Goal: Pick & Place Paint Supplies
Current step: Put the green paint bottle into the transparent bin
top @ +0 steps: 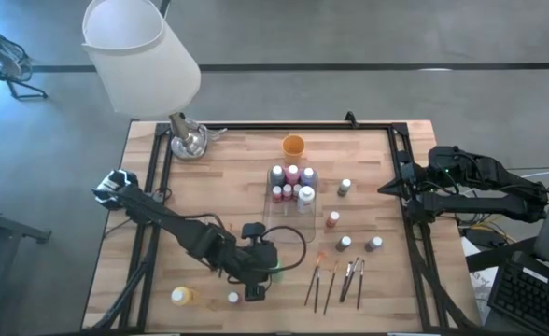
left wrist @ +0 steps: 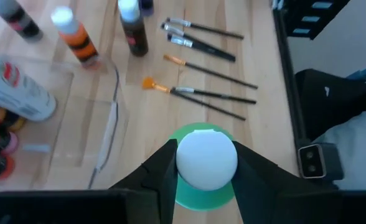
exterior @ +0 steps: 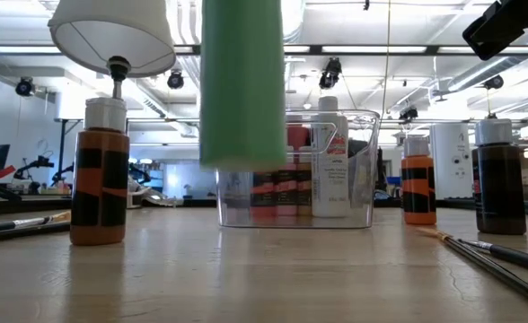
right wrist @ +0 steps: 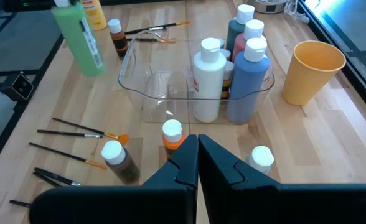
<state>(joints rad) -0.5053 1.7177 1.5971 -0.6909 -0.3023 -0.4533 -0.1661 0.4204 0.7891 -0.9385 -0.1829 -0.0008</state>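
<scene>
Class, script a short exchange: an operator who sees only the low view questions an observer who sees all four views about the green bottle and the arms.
Operator: What holds the green bottle off the table?
Observer: The left tool is shut on the green bottle, near its white cap.
Operator: Where is the other arm?
Observer: The right tool waits shut at the right edge of the table.

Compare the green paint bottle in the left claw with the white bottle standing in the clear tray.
The green paint bottle is clamped at its cap by the left claw and hangs above the table; the white bottle stands free inside the clear tray. The green one is outside the tray, the white one among other bottles in it. Their bodies differ in colour, green against white. Both are upright, with white caps.
</scene>
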